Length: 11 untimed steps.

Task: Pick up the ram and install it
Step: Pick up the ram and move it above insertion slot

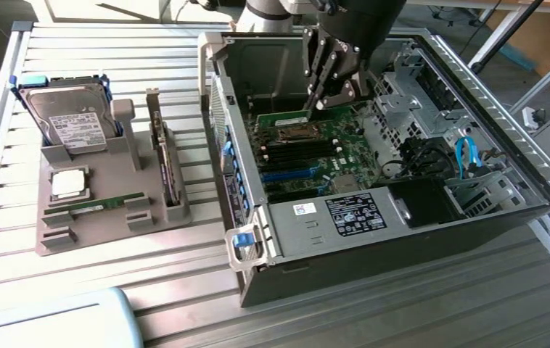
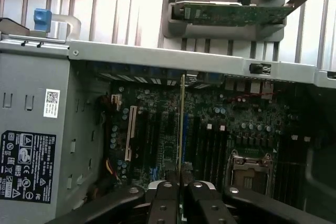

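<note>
My gripper reaches down inside the open computer case, over the green motherboard. In the wrist view its fingers are shut on the ram, a thin green stick seen edge-on that points away from the gripper toward the board. The ram hangs beside the long black memory slots, next to the processor socket. Whether its edge touches a slot I cannot tell.
On the exterior view's left a grey holder carries a silver hard drive, a dark expansion card with a metal bracket, a small square chip and a second green stick. Blue cables and a drive cage crowd the case's right.
</note>
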Each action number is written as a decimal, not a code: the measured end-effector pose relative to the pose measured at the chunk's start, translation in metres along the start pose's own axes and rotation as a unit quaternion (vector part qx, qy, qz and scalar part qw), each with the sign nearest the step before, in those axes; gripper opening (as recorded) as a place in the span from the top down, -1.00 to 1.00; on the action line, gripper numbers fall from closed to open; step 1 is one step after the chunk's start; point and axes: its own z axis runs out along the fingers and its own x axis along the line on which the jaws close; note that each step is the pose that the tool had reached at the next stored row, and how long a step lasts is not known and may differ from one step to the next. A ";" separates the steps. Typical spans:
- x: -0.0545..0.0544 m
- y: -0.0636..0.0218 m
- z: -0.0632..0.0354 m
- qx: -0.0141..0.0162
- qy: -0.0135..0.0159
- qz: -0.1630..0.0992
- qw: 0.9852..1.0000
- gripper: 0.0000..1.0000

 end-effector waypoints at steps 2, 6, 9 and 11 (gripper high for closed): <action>0.000 -0.0069 -0.0003 0.000 0.000 0.000 1.000 0.73; 0.000 -0.0207 -0.0008 0.000 0.000 0.001 1.000 0.73; 0.001 -0.0299 -0.0012 0.000 0.000 0.001 1.000 0.73; 0.001 -0.0360 -0.0015 0.000 0.000 0.002 1.000 0.73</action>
